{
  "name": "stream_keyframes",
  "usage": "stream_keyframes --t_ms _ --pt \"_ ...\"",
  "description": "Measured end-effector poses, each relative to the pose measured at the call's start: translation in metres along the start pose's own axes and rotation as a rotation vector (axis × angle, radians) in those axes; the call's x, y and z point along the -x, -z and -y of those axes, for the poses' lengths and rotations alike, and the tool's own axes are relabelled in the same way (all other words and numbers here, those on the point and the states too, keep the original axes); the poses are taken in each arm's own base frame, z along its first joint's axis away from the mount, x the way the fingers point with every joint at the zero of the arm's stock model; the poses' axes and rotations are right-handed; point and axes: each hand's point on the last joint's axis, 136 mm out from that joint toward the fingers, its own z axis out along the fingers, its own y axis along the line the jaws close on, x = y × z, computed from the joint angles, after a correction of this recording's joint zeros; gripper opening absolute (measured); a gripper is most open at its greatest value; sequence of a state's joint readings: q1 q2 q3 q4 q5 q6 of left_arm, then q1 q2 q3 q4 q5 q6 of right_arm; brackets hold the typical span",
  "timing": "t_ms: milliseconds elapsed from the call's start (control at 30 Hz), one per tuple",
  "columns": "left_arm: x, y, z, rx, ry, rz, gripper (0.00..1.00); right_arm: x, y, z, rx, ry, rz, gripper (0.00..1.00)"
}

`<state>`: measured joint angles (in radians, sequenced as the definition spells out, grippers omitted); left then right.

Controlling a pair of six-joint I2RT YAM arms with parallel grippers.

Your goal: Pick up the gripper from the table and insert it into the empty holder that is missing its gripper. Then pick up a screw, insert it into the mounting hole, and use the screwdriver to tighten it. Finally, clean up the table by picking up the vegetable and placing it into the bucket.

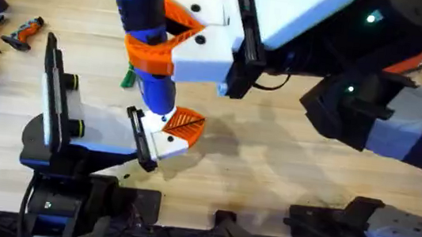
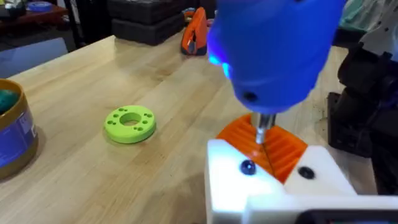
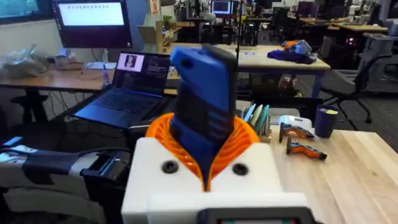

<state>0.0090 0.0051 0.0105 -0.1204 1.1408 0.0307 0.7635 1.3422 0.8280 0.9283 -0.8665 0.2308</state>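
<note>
While clenched around the screwdriver [image 1: 148, 27], the right end effector [image 1: 173, 44] poises it above the holder [image 1: 167, 139].

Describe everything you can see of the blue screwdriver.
The screwdriver is a blue, pen-shaped tool of smooth-looking plastic with a thin metal tip. A blue light glows on its body. It stands nearly upright, tip down, clamped between the orange ribbed pads of the right pincer. The tip hovers over the left arm's white block, above the wooden table.
</note>
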Motion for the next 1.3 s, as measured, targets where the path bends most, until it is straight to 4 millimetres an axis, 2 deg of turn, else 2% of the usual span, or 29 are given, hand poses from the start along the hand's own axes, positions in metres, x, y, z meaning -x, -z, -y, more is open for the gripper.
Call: stream_keyframes --t_ms 500,800,1300 --pt "0.0 0.0 0.0 0.0 0.0 0.0 0.004 -0.003 -0.002 -0.01 0.05 0.041 -0.009 0.026" --pt "0.0 0.0 0.0 0.0 0.0 0.0 0.004 -0.012 -0.004 -0.007 0.052 0.024 -0.024 0.026" --pt "0.0 0.0 0.0 0.0 0.0 0.0 0.004 -0.012 -0.004 -0.007 0.054 0.026 -0.025 0.026"
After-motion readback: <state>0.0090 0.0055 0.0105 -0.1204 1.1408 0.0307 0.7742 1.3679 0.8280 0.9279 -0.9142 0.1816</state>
